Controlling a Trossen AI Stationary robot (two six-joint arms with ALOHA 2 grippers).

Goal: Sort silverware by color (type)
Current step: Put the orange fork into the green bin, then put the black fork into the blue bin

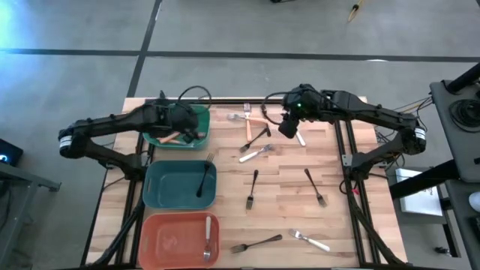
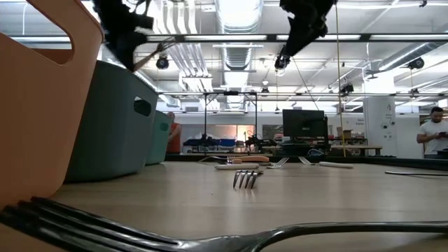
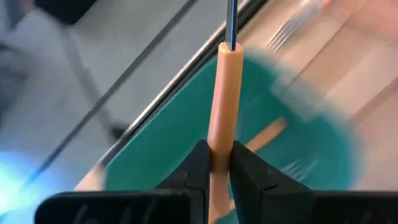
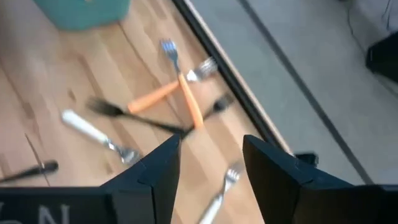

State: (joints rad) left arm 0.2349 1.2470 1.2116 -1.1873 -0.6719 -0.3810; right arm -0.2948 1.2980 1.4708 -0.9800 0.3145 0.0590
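The green bin (image 1: 196, 118) holds orange forks, the teal bin (image 1: 169, 196) a black fork (image 1: 204, 177), the salmon bin (image 1: 166, 238) a white fork (image 1: 208, 238). The left tool (image 3: 216, 163) pinches an orange fork (image 3: 224, 99) over the green bin. The right tool (image 4: 211, 163), spread, hovers above two crossed orange forks (image 4: 177, 96) at the desk's twelve o'clock edge.

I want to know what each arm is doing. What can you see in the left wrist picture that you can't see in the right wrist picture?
Only the left wrist view shows the left gripper shut on an orange-handled fork, held above the green bin, where another orange handle already lies.

Only the right wrist view shows the right gripper open and empty above a loose pile: two crossed orange forks, a black fork and a white-handled fork.

Both show the wooden table and its dark edge rail.
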